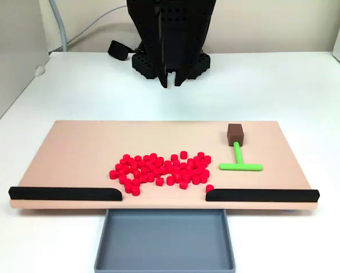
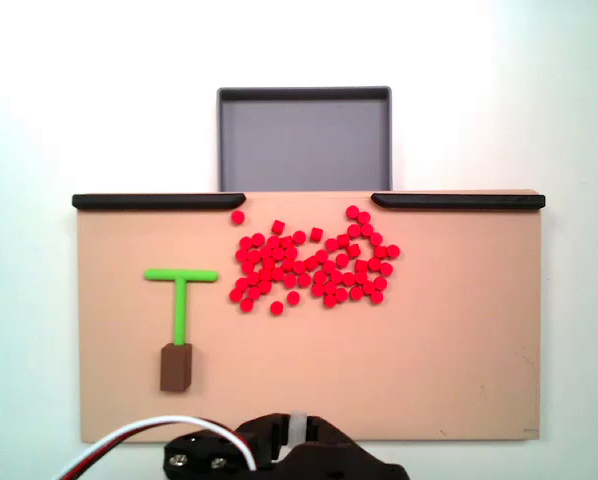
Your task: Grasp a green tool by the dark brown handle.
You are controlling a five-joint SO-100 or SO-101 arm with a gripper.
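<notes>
The green tool (image 1: pixel 237 153) lies flat on the right part of a tan board (image 1: pixel 73 148) in a fixed view; its crossbar (image 1: pixel 241 166) points toward the near edge. The dark brown handle (image 1: pixel 236 133) is at the far end of the stem. In the other fixed view the green tool (image 2: pixel 180 305) is on the left, with the dark brown handle (image 2: pixel 176 366) nearest the arm. My black gripper (image 1: pixel 170 84) hangs point-down beyond the board's far edge, well apart from the tool. Its dark fingers sit close together with nothing between them.
A heap of dozens of small red cylinders (image 1: pixel 158 169) covers the board's middle. Two long black bars (image 1: pixel 65 194) (image 1: pixel 261 195) line the near edge with a gap between them, above a grey tray (image 1: pixel 164 239). The arm's body (image 2: pixel 299 460) and a white cable sit behind the board.
</notes>
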